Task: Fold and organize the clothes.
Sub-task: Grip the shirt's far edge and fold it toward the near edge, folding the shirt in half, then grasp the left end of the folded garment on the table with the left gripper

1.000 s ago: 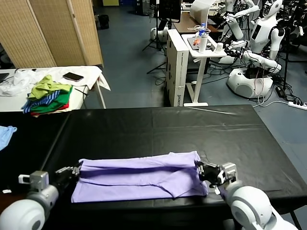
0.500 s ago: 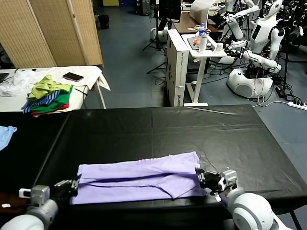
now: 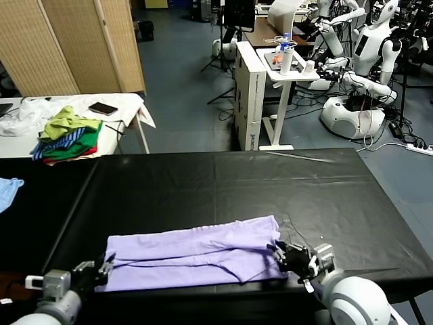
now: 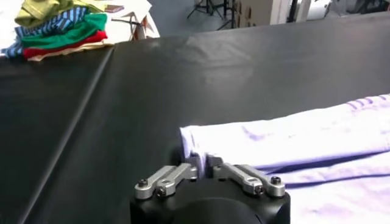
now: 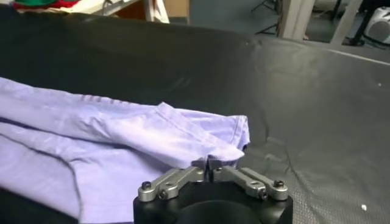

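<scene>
The folded T-shirt (image 3: 193, 254) lies on the black table (image 3: 270, 183); the left gripper (image 3: 103, 265) sits at one end, the right gripper (image 3: 283, 256) at the other. I cannot tell whether either is spread or pinching

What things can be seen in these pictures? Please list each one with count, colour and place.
T-shirt: one, pale lavender, folded into a long band near the front edge of the work table.
Work table: one, black cover, directly before the robot.
Garment pile: one, green, yellow and striped, on the white side table at far left.
Phone: one, dark, on the same side table.
Light blue garment: one, at the left edge.
White cart: one, behind the table.
Left gripper: one, at the shirt's left end.
Right gripper: one, at the shirt's right end.
</scene>
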`<action>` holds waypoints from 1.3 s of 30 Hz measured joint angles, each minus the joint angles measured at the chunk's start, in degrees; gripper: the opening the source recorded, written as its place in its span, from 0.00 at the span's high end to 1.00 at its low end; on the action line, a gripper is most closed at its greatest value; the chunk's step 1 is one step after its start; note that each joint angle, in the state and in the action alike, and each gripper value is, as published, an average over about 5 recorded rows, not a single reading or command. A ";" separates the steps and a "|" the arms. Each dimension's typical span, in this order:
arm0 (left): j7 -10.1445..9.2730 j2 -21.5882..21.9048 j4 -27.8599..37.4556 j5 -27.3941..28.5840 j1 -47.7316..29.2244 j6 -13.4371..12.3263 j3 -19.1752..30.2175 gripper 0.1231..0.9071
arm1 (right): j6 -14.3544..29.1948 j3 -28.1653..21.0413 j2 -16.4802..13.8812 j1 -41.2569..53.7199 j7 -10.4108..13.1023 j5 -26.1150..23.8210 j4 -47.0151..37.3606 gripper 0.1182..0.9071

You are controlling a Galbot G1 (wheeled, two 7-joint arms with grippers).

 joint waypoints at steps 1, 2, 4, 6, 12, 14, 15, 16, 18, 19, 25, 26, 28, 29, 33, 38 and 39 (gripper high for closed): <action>-0.02 -0.06 -0.13 -0.12 0.03 -0.16 -0.16 0.17 | 0.00 0.44 0.32 0.13 0.36 0.26 0.03 0.08; -0.03 -0.16 -0.20 -0.30 -0.06 -0.45 -0.27 0.12 | 0.11 0.76 0.71 0.41 0.79 0.42 -0.13 0.04; -0.03 -0.38 -0.07 -0.44 -0.63 -1.58 -0.30 0.03 | 0.91 0.96 1.69 1.41 1.67 0.56 -1.03 0.01; 0.11 -0.46 0.53 0.01 -1.77 -3.29 -0.05 0.01 | 2.55 0.70 2.85 2.88 2.36 0.49 -2.67 0.00; 1.06 0.38 4.45 -1.79 -7.00 -6.03 1.17 0.00 | 6.47 -1.81 6.57 8.62 2.98 -1.03 -9.80 0.00; 1.27 0.50 5.96 -3.62 -8.71 -6.21 1.72 0.00 | 7.11 -2.94 7.66 10.56 3.06 -1.84 -12.21 0.00; 1.31 0.45 6.67 -4.50 -9.50 -6.23 2.04 0.00 | 7.36 -3.45 8.11 11.37 3.10 -2.16 -13.28 0.00; 1.32 0.37 7.34 -5.24 -10.21 -6.23 2.37 0.00 | 7.56 -3.94 8.51 12.08 3.13 -2.46 -14.29 0.00; 1.28 0.17 8.45 -6.18 -11.35 -6.19 3.01 0.00 | 7.87 -4.79 9.18 13.11 3.12 -2.97 -16.02 0.00; 1.26 0.04 8.91 -6.44 -11.79 -6.16 3.33 0.00 | 7.98 -5.16 9.49 13.47 3.09 -3.22 -16.79 0.00; 1.12 -0.45 11.17 -6.63 -12.93 -5.98 4.18 0.00 | 8.32 -7.11 11.36 14.72 2.92 -4.70 -20.10 0.05; 1.12 -0.45 11.44 -6.62 -12.95 -5.96 4.19 0.00 | 8.38 -7.32 11.63 14.85 2.93 -4.95 -20.47 0.08; 1.19 -0.47 11.92 -6.63 -12.95 -5.95 4.19 0.00 | 8.50 -7.64 12.09 15.03 2.96 -5.38 -21.05 0.16; 1.26 -0.49 12.12 -6.64 -12.95 -5.95 4.19 0.00 | 8.55 -7.74 12.27 15.10 2.98 -5.56 -21.28 0.19; 1.59 -0.81 12.83 -6.82 -13.04 -5.93 4.32 0.08 | 8.67 -7.89 12.62 15.18 2.94 -6.14 -21.93 0.32; 1.81 -1.33 13.13 -7.93 -13.02 -5.62 4.63 0.43 | 9.04 -7.81 12.87 14.89 2.84 -7.10 -22.23 0.57; 1.82 -1.42 13.20 -8.06 -13.04 -5.53 4.71 0.53 | 9.21 -7.79 12.97 14.79 2.84 -7.46 -22.26 0.64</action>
